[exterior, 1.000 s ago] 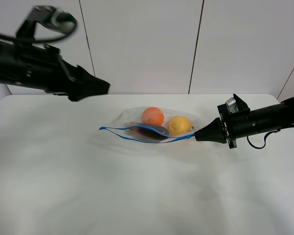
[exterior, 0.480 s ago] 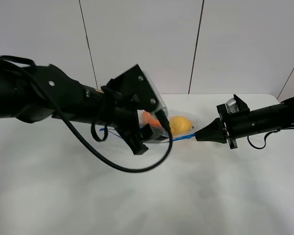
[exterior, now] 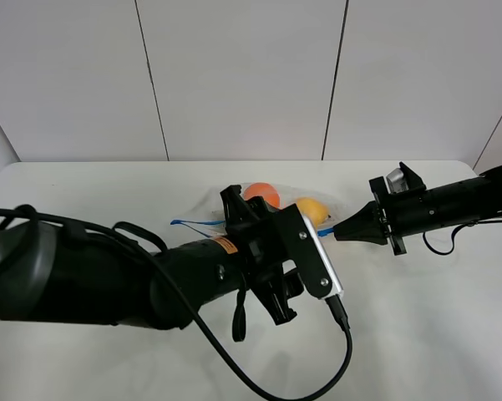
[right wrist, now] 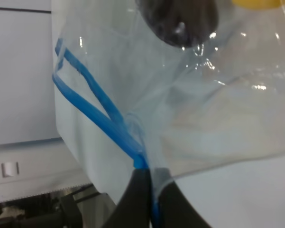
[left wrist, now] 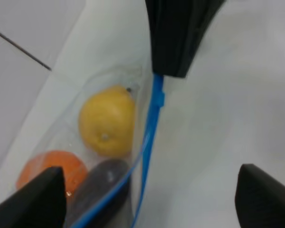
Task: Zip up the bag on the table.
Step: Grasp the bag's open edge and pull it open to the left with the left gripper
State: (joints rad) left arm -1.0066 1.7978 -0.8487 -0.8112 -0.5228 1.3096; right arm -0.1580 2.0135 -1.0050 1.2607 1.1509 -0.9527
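The clear bag [exterior: 205, 219] lies on the white table [exterior: 434, 334], with its orange [exterior: 263, 191] and yellow fruit [exterior: 314, 207] showing past my left arm [exterior: 225, 267], which covers its middle. In the left wrist view my left gripper [left wrist: 151, 192] is open above the blue zip strip [left wrist: 151, 128], beside the yellow fruit [left wrist: 106, 118], orange [left wrist: 42, 168] and eggplant [left wrist: 102, 183]. My right gripper [exterior: 339, 233] is shut on the strip's right end. It also shows in the right wrist view [right wrist: 146, 197], pinching the strip [right wrist: 92, 111], whose two lips stand apart.
A white panelled wall [exterior: 234, 75] stands behind the table. My left arm's cable [exterior: 334, 359] loops over the table front. Bare tabletop lies to the front right and far left.
My left arm has swung from the upper left down over the bag and now covers its middle. The right gripper has kept its hold on the strip's end.
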